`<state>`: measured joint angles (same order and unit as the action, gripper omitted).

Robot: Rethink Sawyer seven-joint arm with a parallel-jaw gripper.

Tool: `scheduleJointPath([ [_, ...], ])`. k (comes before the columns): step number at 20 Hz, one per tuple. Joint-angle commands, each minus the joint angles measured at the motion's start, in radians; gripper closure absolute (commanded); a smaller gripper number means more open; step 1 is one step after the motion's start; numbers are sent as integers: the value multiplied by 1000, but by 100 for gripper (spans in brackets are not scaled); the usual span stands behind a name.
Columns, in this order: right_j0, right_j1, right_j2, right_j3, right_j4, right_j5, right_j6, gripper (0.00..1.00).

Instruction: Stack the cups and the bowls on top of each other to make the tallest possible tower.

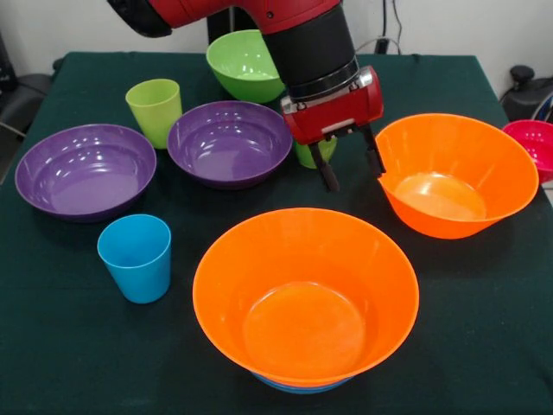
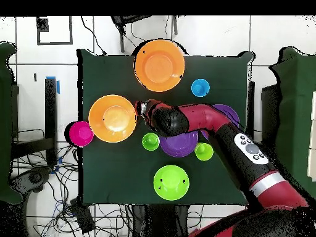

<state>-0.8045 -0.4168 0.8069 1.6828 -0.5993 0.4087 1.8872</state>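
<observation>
My gripper (image 1: 351, 169) is open and empty, hanging above the cloth between the right orange bowl (image 1: 455, 173) and the near orange bowl (image 1: 305, 294). The near one sits on a blue bowl (image 1: 294, 386), of which only the rim shows. The ridged green cup (image 1: 306, 156) stands just behind the gripper, partly hidden. Two purple bowls (image 1: 86, 169) (image 1: 229, 143), a green bowl (image 1: 246, 65), a yellow-green cup (image 1: 155, 111) and a sky blue cup (image 1: 136, 257) stand apart. In the overhead view the gripper (image 2: 141, 109) is beside the left orange bowl (image 2: 112, 117).
A small red bowl (image 1: 531, 143) sits at the table's right edge; it also shows in the overhead view (image 2: 81, 133). The dark green cloth (image 1: 52, 346) covers the table. My arm (image 2: 203, 120) crosses over one purple bowl in the overhead view.
</observation>
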Motion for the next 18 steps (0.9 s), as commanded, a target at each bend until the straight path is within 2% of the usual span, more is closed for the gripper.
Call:
scheduleJointPath([
  [1, 20, 132, -52, -82, -75, 102, -194, 0],
  [6, 6, 182, -86, -81, -105, 81, -192, 0],
  [18, -23, 195, -70, -31, -74, 87, -150, 0],
])
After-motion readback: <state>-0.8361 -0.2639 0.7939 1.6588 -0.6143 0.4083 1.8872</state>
